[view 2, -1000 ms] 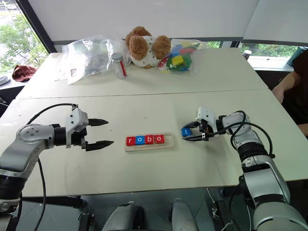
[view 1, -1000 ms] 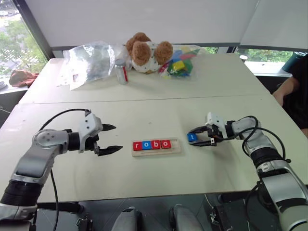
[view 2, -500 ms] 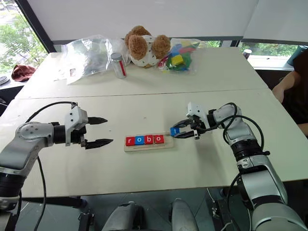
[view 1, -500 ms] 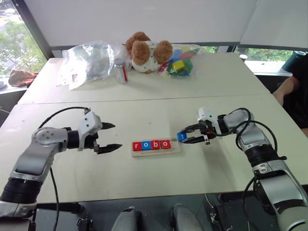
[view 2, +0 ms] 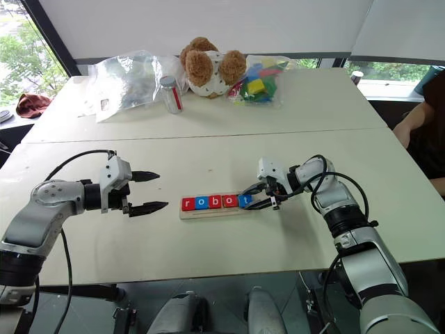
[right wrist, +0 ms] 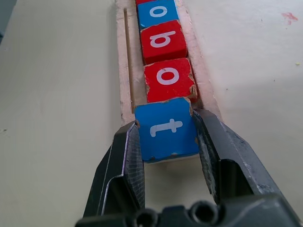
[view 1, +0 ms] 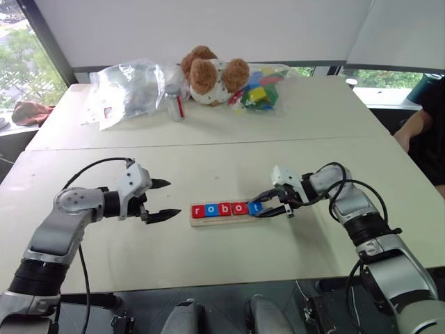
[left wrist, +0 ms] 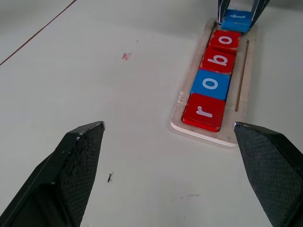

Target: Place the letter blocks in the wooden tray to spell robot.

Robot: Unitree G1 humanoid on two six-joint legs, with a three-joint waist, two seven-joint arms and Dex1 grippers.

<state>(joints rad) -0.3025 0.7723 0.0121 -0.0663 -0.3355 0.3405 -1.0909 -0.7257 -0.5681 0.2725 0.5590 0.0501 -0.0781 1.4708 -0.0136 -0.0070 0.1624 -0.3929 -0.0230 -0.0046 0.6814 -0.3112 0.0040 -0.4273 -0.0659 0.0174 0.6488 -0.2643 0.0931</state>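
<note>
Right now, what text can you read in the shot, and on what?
"r" on the red block at the tray's end
"o" on the blue block
"b" on the red block
"o" on the red block
"t" on the blue block in the right gripper
Label on the jar: too small to read

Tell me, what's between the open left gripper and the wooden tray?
Nothing: bare white table separates left gripper from pale wooden tray, in the left wrist view.

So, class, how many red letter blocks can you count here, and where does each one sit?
3, all in the wooden tray: red r at its left end, red b third along, red o fourth, beside the blue t.
</note>
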